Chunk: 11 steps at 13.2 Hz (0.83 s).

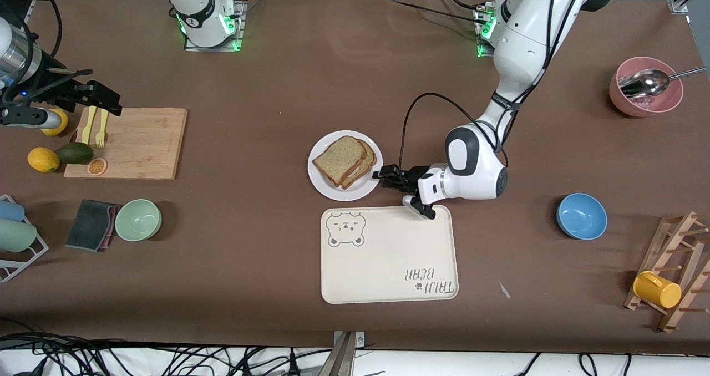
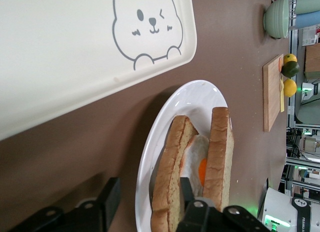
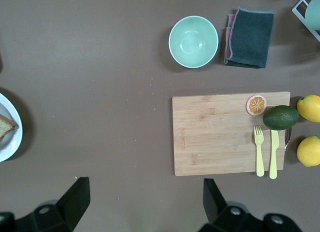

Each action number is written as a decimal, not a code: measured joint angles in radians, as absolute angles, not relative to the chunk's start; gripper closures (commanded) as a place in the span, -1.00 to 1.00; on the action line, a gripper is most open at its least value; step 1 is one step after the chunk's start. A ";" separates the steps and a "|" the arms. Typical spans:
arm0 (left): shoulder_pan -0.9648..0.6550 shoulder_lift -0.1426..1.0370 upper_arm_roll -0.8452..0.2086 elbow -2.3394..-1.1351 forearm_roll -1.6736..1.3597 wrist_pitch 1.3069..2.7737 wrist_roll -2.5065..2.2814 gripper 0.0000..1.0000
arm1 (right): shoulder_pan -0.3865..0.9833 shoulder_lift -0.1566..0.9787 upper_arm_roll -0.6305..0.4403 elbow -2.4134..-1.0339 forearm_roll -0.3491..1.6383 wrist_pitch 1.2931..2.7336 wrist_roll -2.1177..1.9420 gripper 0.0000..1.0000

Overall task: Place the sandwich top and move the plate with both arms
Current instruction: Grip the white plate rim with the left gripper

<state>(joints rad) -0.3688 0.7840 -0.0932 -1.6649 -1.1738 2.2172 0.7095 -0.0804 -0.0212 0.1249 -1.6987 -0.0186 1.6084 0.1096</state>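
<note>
The white plate sits mid-table and holds a sandwich. The sandwich top, a brown bread slice, lies on a lower slice. In the left wrist view the sandwich top rests over a fried egg on the lower slice. My left gripper is low at the plate's edge toward the left arm's end. It is open, with the plate's rim between its fingers, one below and one above. My right gripper is open and empty, raised over the end of the cutting board.
A cream bear tray lies just nearer the front camera than the plate. A cutting board with cutlery and fruit, a green bowl and a cloth are toward the right arm's end. A blue bowl, pink bowl and mug rack are toward the left arm's end.
</note>
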 measured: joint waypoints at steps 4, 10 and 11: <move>-0.375 0.792 -0.092 -1.685 -1.200 2.227 0.795 0.34 | -0.080 -0.020 0.129 -1.699 -0.019 1.621 0.108 -1.00; -0.374 0.821 -0.092 -1.688 -1.288 2.229 0.911 0.53 | -0.079 -0.020 0.133 -1.698 -0.018 1.637 0.107 -1.00; -0.373 0.821 -0.092 -1.688 -1.295 2.229 0.912 0.59 | -0.079 -0.019 0.133 -1.698 -0.018 1.637 0.107 -1.00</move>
